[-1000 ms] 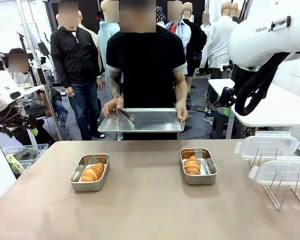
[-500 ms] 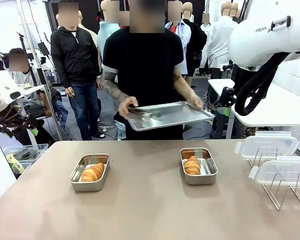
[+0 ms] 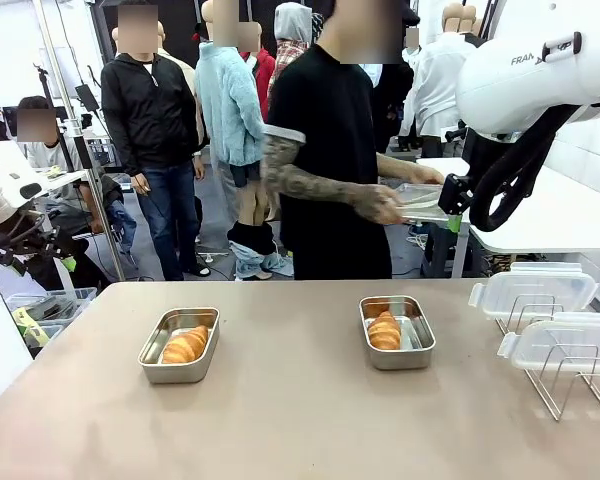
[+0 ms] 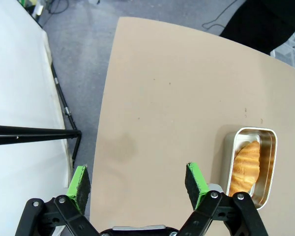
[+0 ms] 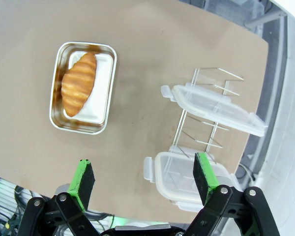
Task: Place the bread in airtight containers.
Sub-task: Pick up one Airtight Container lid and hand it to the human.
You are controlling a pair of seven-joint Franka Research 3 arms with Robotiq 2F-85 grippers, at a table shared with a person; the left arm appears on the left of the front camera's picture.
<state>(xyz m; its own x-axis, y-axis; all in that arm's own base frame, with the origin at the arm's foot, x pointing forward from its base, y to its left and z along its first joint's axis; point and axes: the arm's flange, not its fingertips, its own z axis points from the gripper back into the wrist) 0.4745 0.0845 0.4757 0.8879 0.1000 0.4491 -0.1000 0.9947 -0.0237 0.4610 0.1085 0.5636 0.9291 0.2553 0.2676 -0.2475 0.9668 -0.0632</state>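
Two croissants of bread lie in open steel containers on the tan table. The left croissant (image 3: 185,344) rests in the left container (image 3: 177,376), and the right croissant (image 3: 384,330) in the right container (image 3: 405,362). My left gripper (image 4: 137,182) hangs open high above the table's left edge, with a croissant (image 4: 246,162) in its container (image 4: 250,130) off to one side. My right gripper (image 5: 144,176) is open well above the table, with a croissant (image 5: 78,83) in its container (image 5: 78,129) ahead. Neither gripper holds anything.
Two clear lids (image 3: 533,290) (image 3: 560,345) stand in a wire rack (image 3: 570,390) at the table's right; the right wrist view shows these lids (image 5: 216,105) (image 5: 187,177) too. A person at the far side holds a metal tray (image 3: 420,200), turned away. My right arm (image 3: 540,70) looms at upper right.
The person has turned to the picture's right and carried the metal tray off that way. Both arms, both containers and the bread have not moved.
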